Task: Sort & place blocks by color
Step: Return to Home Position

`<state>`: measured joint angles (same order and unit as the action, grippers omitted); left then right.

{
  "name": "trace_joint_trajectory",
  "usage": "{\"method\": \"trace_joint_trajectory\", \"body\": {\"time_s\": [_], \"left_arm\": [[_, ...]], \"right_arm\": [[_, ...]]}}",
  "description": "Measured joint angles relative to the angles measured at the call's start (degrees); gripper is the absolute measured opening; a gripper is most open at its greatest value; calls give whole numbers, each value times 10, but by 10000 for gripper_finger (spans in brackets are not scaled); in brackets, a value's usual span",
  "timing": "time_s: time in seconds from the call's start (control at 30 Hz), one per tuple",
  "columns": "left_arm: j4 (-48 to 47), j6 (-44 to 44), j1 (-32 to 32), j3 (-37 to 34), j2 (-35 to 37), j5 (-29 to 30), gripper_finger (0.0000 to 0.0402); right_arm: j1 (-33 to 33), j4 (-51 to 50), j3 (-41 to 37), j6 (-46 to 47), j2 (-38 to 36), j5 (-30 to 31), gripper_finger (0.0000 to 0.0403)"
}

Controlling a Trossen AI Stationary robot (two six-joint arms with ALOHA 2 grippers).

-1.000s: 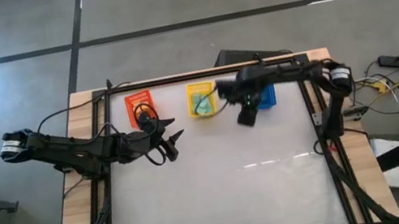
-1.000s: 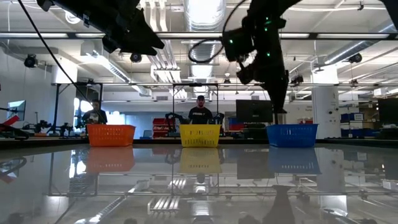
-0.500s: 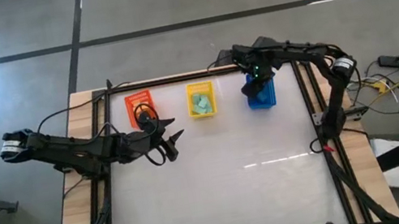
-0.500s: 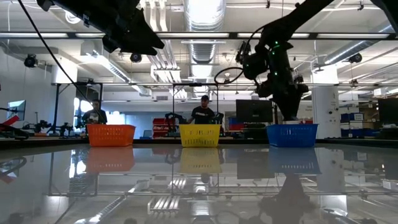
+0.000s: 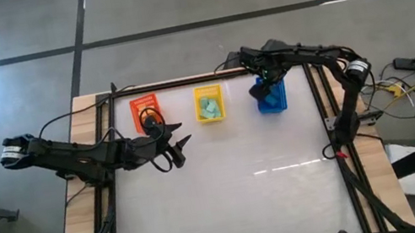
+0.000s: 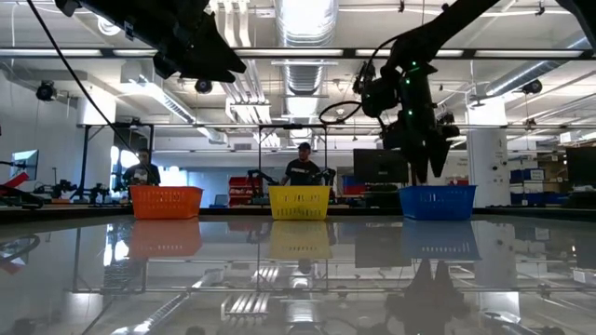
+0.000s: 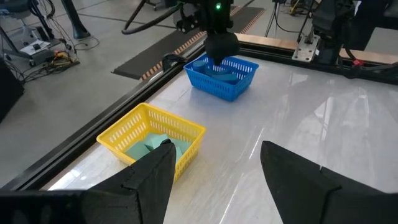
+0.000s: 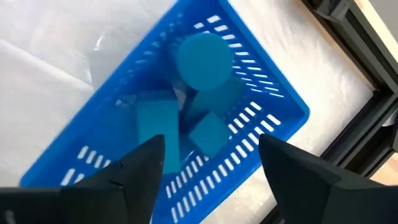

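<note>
My right gripper hangs open over the blue bin at the far right, fingers pointing down and clear of it. Teal blocks lie in that bin: a round one, a bar and a cube. The yellow bin holds pale teal-green blocks. The orange bin stands at the far left. My left gripper waits open above the table near the orange bin, holding nothing.
The three bins stand in a row along the table's far edge. A dark frame rail runs behind them and down both sides. The white tabletop lies bare on the near side. People stand in the room beyond.
My right gripper has swung from the space between the yellow and blue bins toward the table's far right, has come over the blue bin, and has opened there. My left arm has kept still.
</note>
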<state>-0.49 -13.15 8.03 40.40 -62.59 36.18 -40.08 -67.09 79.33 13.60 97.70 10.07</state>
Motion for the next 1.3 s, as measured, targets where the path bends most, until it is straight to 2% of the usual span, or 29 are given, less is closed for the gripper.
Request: {"method": "trace_joint_trajectory", "body": {"time_s": [0.2,0.33,0.4,0.53,0.67,0.77,0.87,0.97,1.3], "left_arm": [[-8,0,0,0,0,0,219],[-39,0,4,0,0,-1,219],[-50,0,7,0,2,-16,219],[-132,14,31,3,33,-101,219],[-145,18,90,-31,88,-80,219],[-123,34,145,-68,130,-52,219],[-116,35,186,-94,172,-12,219],[-110,36,210,-113,214,22,219],[32,116,217,-243,336,30,219]], "right_arm": [[70,15,-3,31,-29,0,242],[164,114,-27,32,-70,0,225],[220,220,-58,14,-97,0,218],[332,519,-162,-84,-149,-23,204],[433,839,-296,-192,-194,-53,185],[482,983,-379,-269,-226,-60,169],[504,1022,-440,-296,-275,-61,150],[503,1024,-492,-260,-333,-59,128],[485,1025,-635,-225,-518,-54,62]]}}
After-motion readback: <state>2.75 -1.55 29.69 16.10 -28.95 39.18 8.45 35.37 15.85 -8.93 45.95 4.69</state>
